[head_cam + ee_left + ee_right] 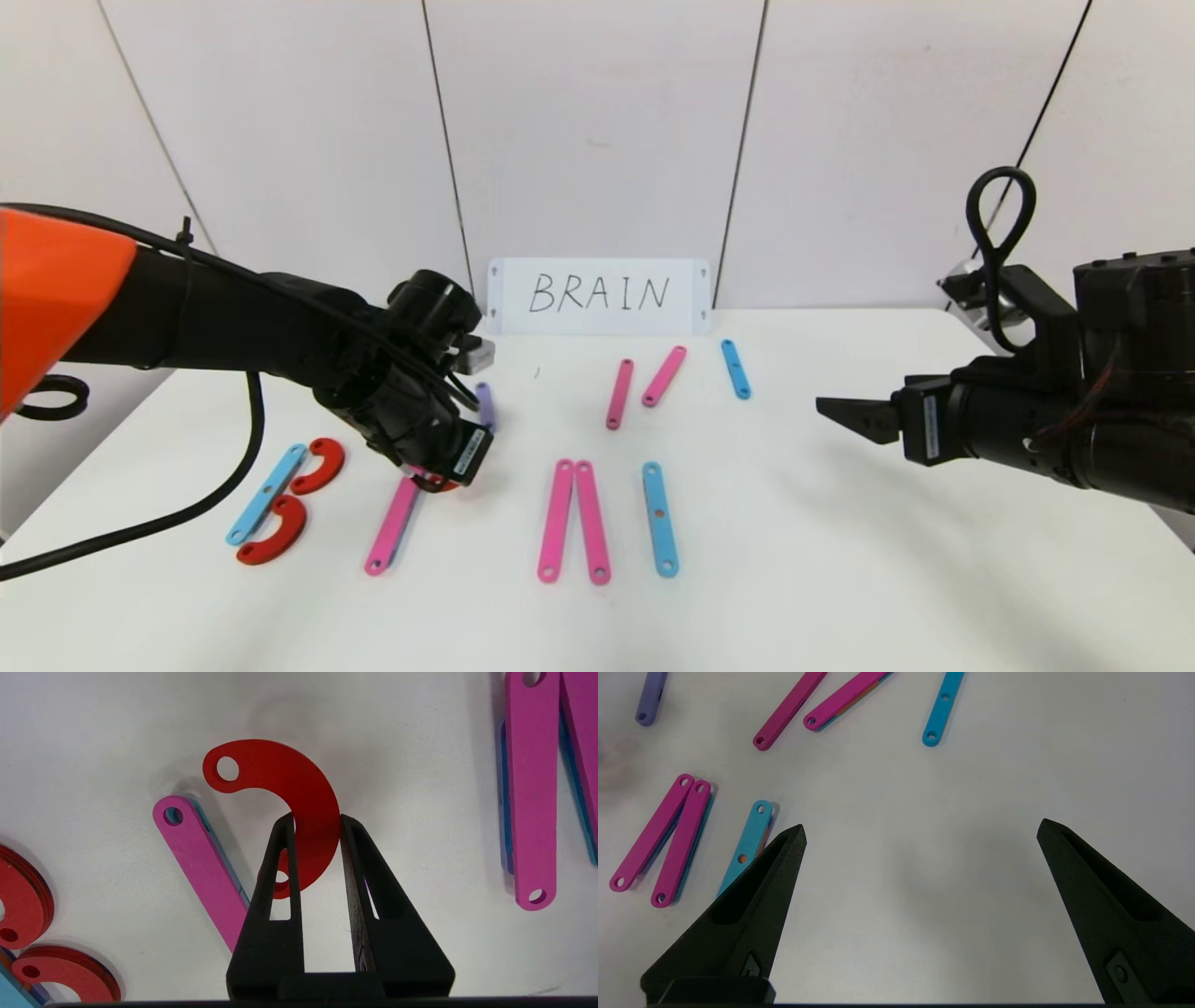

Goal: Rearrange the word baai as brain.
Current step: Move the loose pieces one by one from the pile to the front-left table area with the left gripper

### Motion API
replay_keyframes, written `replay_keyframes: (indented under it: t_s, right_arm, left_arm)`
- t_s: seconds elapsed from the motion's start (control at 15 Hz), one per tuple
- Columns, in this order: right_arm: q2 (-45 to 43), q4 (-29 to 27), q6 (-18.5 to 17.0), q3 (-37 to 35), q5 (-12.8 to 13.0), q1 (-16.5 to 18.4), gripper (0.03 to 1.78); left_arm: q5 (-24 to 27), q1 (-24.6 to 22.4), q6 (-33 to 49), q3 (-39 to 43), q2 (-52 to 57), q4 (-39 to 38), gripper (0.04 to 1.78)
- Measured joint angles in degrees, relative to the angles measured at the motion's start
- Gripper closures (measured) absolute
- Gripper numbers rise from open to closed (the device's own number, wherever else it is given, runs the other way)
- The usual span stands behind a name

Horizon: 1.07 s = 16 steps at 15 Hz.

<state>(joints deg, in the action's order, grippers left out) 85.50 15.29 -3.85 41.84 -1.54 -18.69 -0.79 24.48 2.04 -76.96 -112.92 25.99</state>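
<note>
Left gripper [316, 821] jaws clamp the red half-ring [299, 798]; seat it at the pink strip's [205, 872] 1 o'clock end, forming R; right gripper [920, 830] jaws apart, idle at 3 o'clock

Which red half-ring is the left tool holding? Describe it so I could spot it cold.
Start at the white BRAIN card, then drop to the left tool. The flat red half-ring piece sits gripped between its fingers, beside a long pink strip. The other two red half-rings lie untouched by the blue strip.
</note>
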Motion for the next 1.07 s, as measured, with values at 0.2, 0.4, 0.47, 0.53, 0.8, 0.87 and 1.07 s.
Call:
replay_keyframes:
  t_s: [0.2, 0.4, 0.47, 0.53, 0.8, 0.87, 1.07]
  right_arm:
    - [0.0, -0.02, 0.02, -0.02, -0.02, -0.05, 0.08]
    - [0.0, 0.0, 0.02, -0.02, 0.0, -0.1, 0.08]
    - [0.02, -0.02, 0.0, -0.02, 0.0, -0.11, 0.08]
    - [0.05, -0.02, 0.02, -0.02, 0.0, -0.1, 0.08]
    - [0.11, -0.02, 0.02, -0.02, 0.0, -0.11, 0.08]
    - [0.13, 0.0, 0.02, -0.02, 0.02, -0.11, 0.08]
    - [0.18, -0.02, 0.0, -0.02, -0.02, -0.2, 0.08]
  left_arm:
    - [-1.35, -0.01, 0.16, 0.11, -0.94, 0.11, 1.51]
    - [-1.49, -0.12, 0.07, 0.15, -1.44, 0.41, 1.51]
    - [-1.46, -0.12, 0.05, 0.15, -1.55, 0.46, 1.51]
    - [-1.46, -0.12, -0.04, 0.15, -1.63, 0.46, 1.51]
    - [-1.46, -0.12, -0.35, 0.15, -2.18, 0.44, 1.51]
    - [-1.49, -0.3, -0.5, 0.15, -2.35, 0.38, 1.51]
    - [-1.46, -0.54, -0.59, 0.09, -2.76, 0.41, 1.51]
